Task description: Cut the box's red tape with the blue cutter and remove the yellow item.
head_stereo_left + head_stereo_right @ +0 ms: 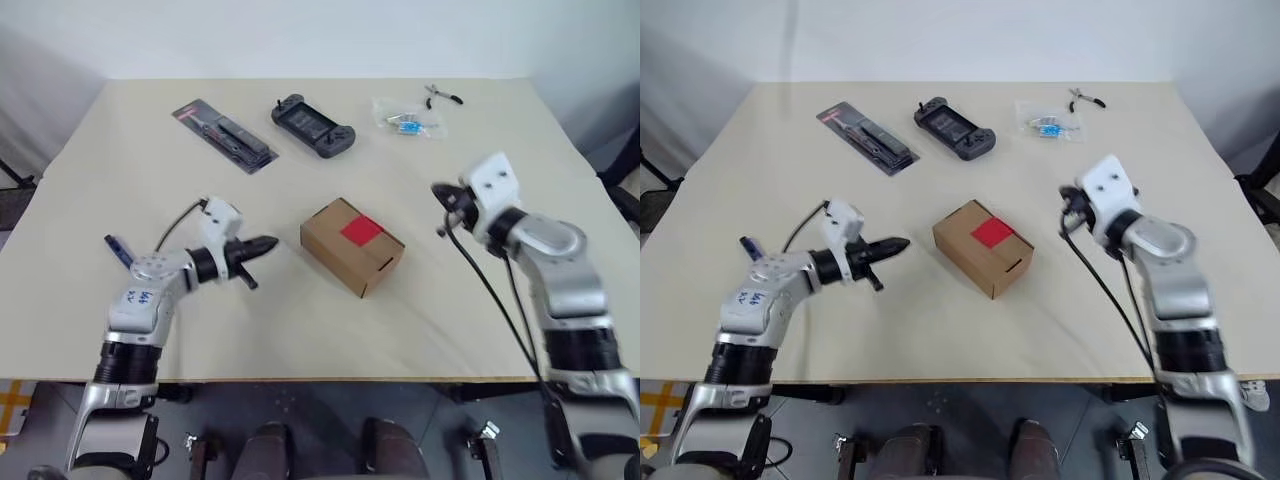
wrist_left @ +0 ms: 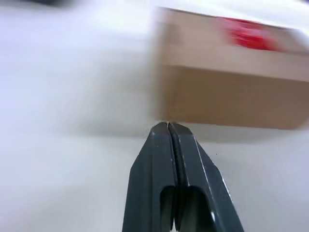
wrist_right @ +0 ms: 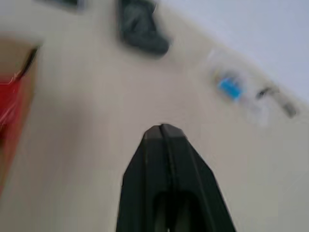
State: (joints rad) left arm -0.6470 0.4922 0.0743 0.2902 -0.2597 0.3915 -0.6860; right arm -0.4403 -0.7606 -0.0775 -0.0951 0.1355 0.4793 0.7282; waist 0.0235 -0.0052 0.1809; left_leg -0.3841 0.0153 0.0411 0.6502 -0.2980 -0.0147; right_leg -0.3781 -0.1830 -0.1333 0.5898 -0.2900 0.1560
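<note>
Both grippers, left (image 1: 268, 244) and right (image 1: 437, 190), have fingers pressed together, empty, flanking the box (image 1: 352, 245) with its red tape (image 1: 362, 231) intact mid-desk (image 1: 300, 330). Blue cutter (image 1: 118, 249) lies behind the left arm; advise the left hand fetch it.

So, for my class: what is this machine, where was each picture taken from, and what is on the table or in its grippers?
It is a two-armed humanoid robot. Two pictures come from cameras in its head, looking down at a table; the other two come from a camera on each wrist. The left gripper and right gripper are both shut and hold nothing. Between them stands a closed brown box with red tape on top. A blue cutter lies beside the left arm. At the far side lie a packaged black tool, a dark handheld device, a clear bag and small pliers.
</note>
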